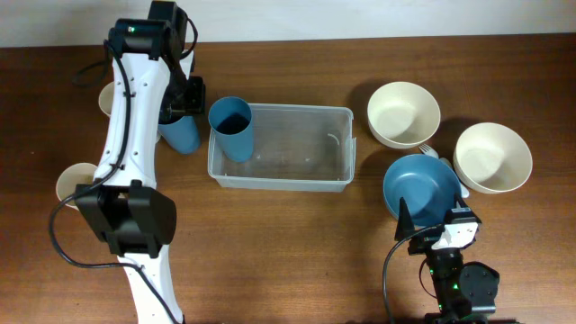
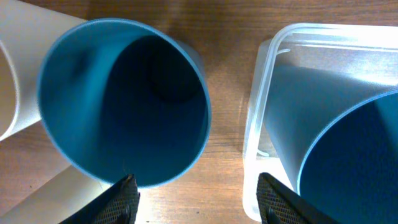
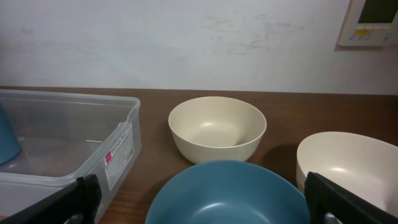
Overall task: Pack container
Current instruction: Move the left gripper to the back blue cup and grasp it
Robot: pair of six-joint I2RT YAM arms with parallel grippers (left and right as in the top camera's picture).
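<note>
The clear plastic container (image 1: 297, 148) sits mid-table. One blue cup (image 1: 231, 126) stands inside its left end. A second blue cup (image 1: 182, 135) stands on the table just left of it. My left gripper (image 1: 184, 101) hovers over that outer cup, open and empty. In the left wrist view the outer cup (image 2: 124, 99) lies ahead of the open fingers (image 2: 196, 199), with the container rim (image 2: 264, 112) and the inner cup (image 2: 348, 155) to the right. My right gripper (image 1: 432, 225) is open and empty, just in front of a blue bowl (image 3: 227, 193); the container wall (image 3: 62, 140) shows at the left.
Two cream bowls (image 1: 403, 114) (image 1: 492, 157) and the blue bowl (image 1: 422, 187) stand to the right of the container. Two cream cups (image 1: 110, 97) (image 1: 75, 183) stand at the far left, beside my left arm. A wall runs behind the table.
</note>
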